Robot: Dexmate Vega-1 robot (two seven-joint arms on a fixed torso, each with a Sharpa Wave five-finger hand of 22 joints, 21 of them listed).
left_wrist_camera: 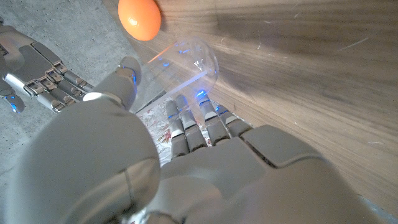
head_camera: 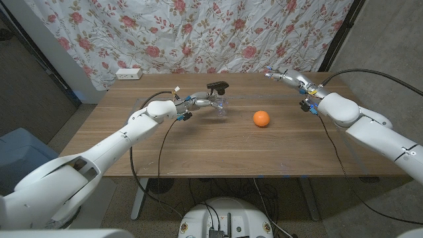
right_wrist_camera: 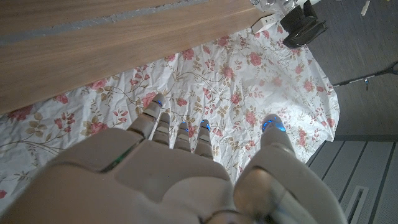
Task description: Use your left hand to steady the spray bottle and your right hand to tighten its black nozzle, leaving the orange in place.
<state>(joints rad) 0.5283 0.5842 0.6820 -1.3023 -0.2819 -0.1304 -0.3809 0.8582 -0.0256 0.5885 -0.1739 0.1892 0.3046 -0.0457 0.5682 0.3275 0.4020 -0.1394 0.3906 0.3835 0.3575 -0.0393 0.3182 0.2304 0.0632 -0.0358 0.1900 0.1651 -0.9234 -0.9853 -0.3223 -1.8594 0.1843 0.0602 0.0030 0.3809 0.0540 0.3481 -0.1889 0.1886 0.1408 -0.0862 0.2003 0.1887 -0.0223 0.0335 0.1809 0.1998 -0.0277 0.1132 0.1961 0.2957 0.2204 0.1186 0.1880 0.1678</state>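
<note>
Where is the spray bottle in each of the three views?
Head view: spray bottle mid-table, left of the orange.
Left wrist view: clear body between left hand and orange.
Right wrist view: its black nozzle, far off by the table edge.
Shared landmark: the table.

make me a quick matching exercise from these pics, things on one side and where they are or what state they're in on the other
Things:
1. spray bottle
2. orange
3. left hand
4. right hand

Places or states:
a. lying alone on the bare wood, right of the bottle
b. clear body, black nozzle on top, held from the side
c. up near the table's far right corner, holding nothing
d. wrapped around the clear bottle

Pairs: 1-b, 2-a, 3-d, 4-c
</note>
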